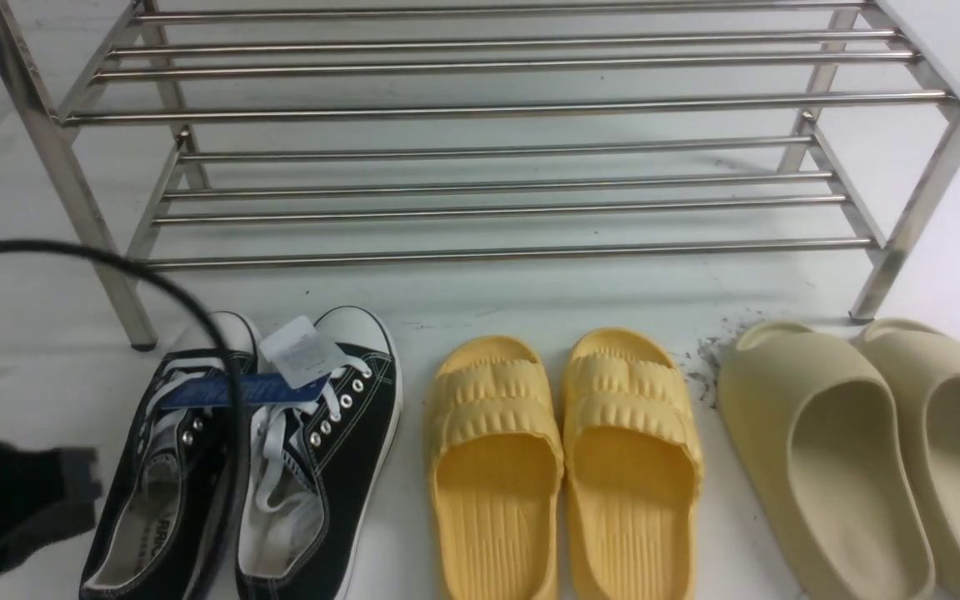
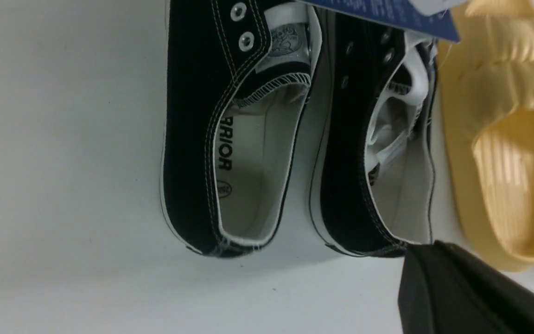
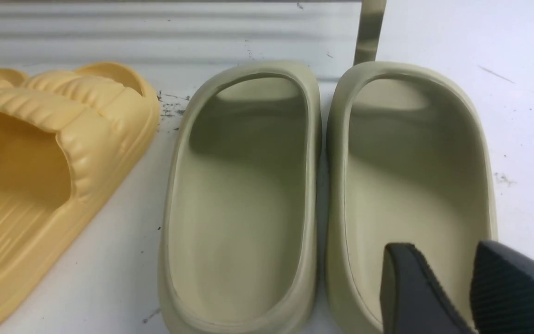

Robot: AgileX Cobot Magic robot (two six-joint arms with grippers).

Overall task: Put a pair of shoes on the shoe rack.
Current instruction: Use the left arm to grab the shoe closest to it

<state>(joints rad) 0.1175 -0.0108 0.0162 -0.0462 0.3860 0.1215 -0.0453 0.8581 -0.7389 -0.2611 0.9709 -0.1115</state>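
Counter (image 1: 463,308): white, carries everything.
Shoe rack (image 1: 497,107): stainless, two tiers of long tubes at the far side, nothing on the tubes in view. There is wide room along either tier. The front tube of the lower tier is the edge to clear.
Beige slides (image 1: 863,450): right end.
Yellow ridged slides (image 1: 563,450): centre, just beside the sneakers.
Black canvas sneakers (image 1: 347,450): left end, side by side, toes toward the rack's left leg, not yet racked.
Left pincer (image 1: 22,500): raised near the sneakers' heel end. Its fingers are shut.
Right pincer (image 3: 448,250): released, empty, over a beige slide.
Cable (image 1: 155,283): loops across the sneakers.
Tags (image 1: 301,350): lie over both sets of laces and probably link the pair.
Handling: best to pinch a heel collar, lift both clear, and set the soles across two tubes.
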